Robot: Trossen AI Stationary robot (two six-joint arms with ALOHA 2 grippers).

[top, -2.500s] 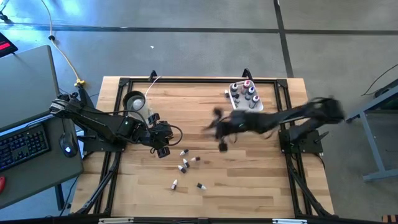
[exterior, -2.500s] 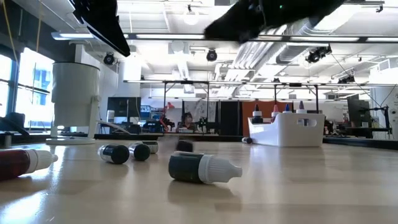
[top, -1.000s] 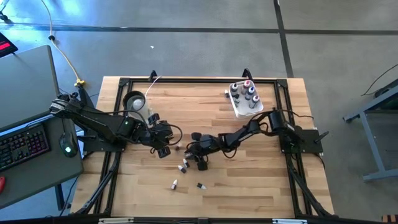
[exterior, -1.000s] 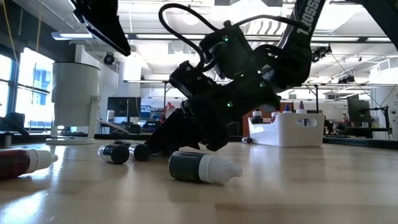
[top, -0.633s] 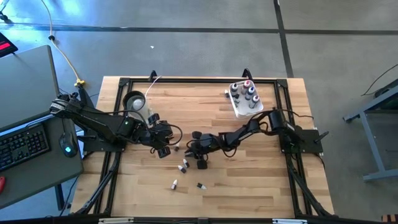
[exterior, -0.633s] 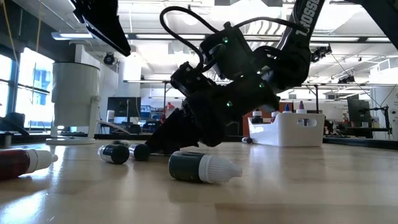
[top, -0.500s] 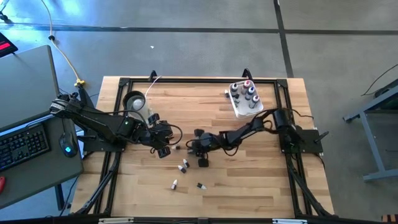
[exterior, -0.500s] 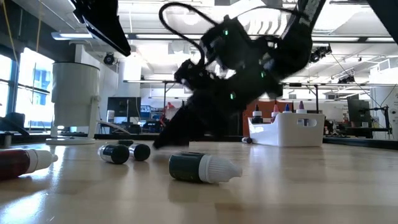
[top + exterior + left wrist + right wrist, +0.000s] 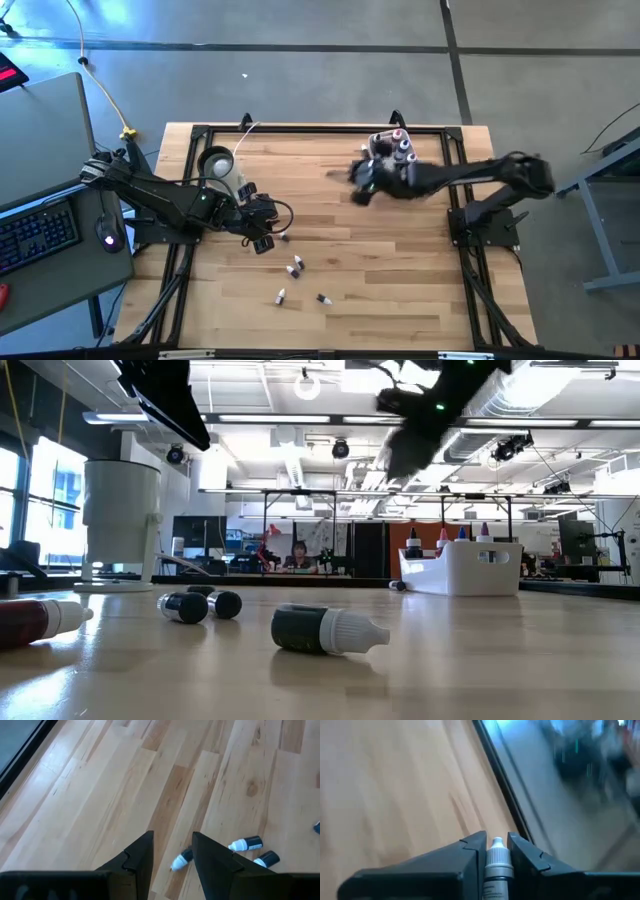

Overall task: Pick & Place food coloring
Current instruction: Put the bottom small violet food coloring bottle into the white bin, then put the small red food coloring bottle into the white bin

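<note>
Beside the tub [image 9: 392,165], aloft: right gripper [image 9: 496,851], jaws clamped on one dropper [image 9: 496,865], mid-carry; next, judged, lowering it upright among the tub's bottles [image 9: 398,146]; left gripper [image 9: 172,851], jaws apart, waiting above strays [image 9: 297,265].

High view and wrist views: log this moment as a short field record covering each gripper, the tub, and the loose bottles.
right gripper: shut on a white-tipped dropper bottle, raised above the table beside the white tub
left gripper: open, empty, hanging over the table's left half
white tub: back right of the table, several bottles standing in it
loose bottles: a few lying on the wood at centre front, near the left gripper
white cylinder on a stand: back left, no bottles seen in it
</note>
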